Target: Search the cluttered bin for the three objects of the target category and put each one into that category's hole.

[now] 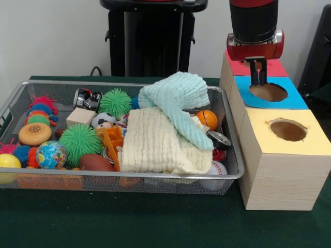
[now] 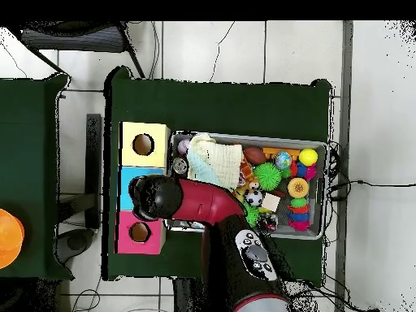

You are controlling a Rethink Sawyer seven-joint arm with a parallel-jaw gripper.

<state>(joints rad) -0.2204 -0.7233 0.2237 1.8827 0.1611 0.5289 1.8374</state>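
Jaws: the gripper (image 1: 258, 77) hangs directly above the blue hole (image 1: 268, 92); its fingers look drawn together with nothing visible between them.
Holes: three box tops in a row beside the bin, yellow (image 1: 287, 130), then blue, then red (image 1: 255, 67).
Bin: the wire bin (image 1: 155, 177) sits just beside the boxes, packed with toys.
Cloths: a cream cloth (image 1: 155, 142) and a mint cloth (image 1: 178, 101) lie heaped at the end of the bin nearest the boxes, hiding whatever is under them.
Candidates: an orange ball (image 1: 207, 119) and a baseball (image 1: 215, 170) peek out by the cloths; green spiky balls (image 1: 80, 142) lie further from the boxes.
Next move: judged from here, the gripper must swing off the blue hole sideways into the bin, likely near the cloths.
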